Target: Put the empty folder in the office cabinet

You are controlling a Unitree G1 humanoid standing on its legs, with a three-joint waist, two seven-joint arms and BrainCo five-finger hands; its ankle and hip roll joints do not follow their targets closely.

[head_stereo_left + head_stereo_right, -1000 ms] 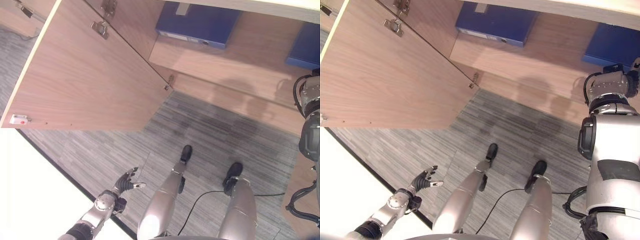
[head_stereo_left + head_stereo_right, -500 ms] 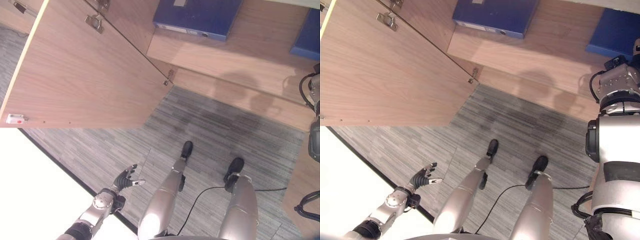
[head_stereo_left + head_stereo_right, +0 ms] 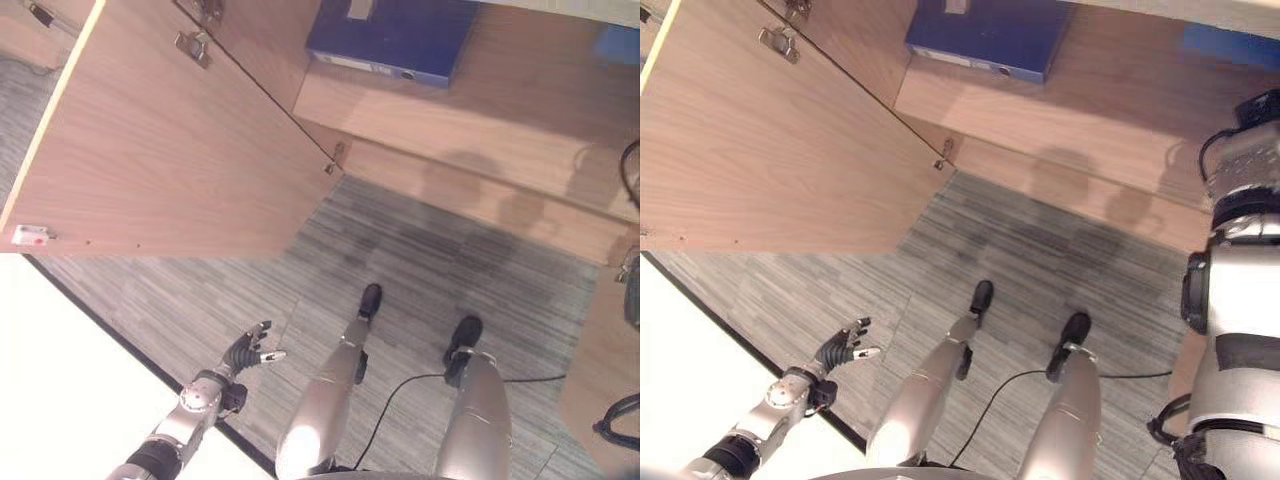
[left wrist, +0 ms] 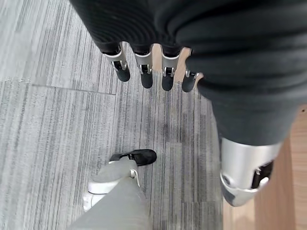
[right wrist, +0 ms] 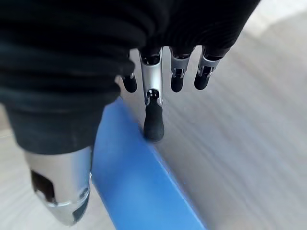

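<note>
Since a second ago, the second blue folder has moved back from the shelf's front edge; the other blue folder (image 3: 392,38) lies flat inside the wooden cabinet (image 3: 480,110), door (image 3: 170,150) open. The left hand (image 3: 246,352) hangs relaxed, empty; the right hand (image 5: 153,103) extends a straight finger against the second blue folder (image 5: 139,187).

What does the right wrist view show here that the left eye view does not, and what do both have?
Right wrist view alone: the right robot hand, one finger straight with its dark tip against the edge of a blue folder, beside a wooden shelf.

Left eye view alone: the left robot hand low over the grey carpet, fingers spread and holding nothing; the open cabinet door; a second blue folder lying in the cabinet.

Shared: pale wood cabinet surfaces and a blue folder resting on a shelf.
</note>
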